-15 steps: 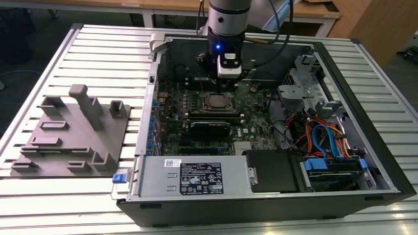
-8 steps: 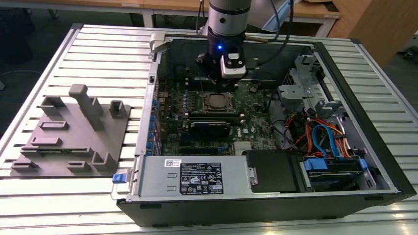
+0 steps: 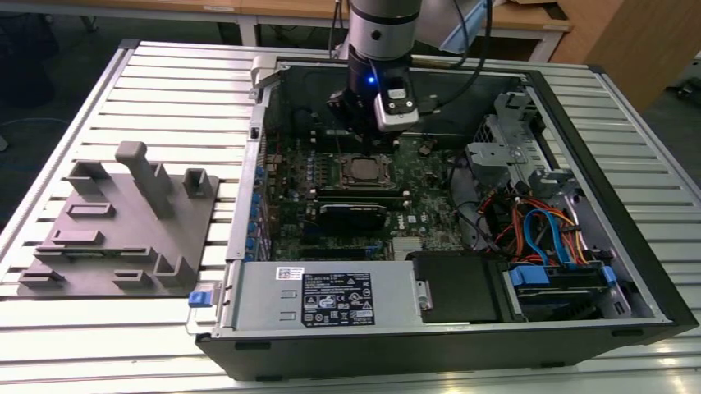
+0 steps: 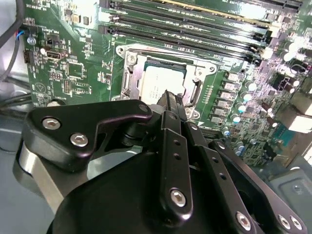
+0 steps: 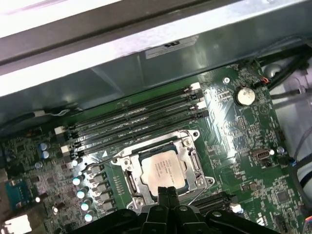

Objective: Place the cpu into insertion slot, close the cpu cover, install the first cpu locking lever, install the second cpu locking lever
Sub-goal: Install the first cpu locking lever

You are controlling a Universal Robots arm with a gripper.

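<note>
The cpu (image 5: 163, 167) lies flat in the insertion slot on the green motherboard (image 3: 287, 190), its silver top showing through the cpu cover (image 5: 189, 157). The cover lies down around it and hides the slot beneath. In the second wrist view the cpu (image 4: 161, 82) and the cover (image 4: 127, 73) show the same. A thin metal lever (image 5: 146, 146) runs along the cover's side nearest the memory slots. My gripper (image 5: 166, 191) is shut, its tips just over the cover's edge away from those slots, with nothing visible between them. It appears as gripper (image 4: 170, 96) and gripper (image 3: 367, 138) above the cpu (image 3: 359, 170).
The open computer case (image 3: 613, 271) surrounds the board, with several long memory slots (image 5: 131, 122) beside the socket, a drive cage and cables (image 3: 542, 230) on the exterior view's right, and a power supply (image 3: 328, 297) in front. A grey fixture tray (image 3: 121, 238) sits on the table.
</note>
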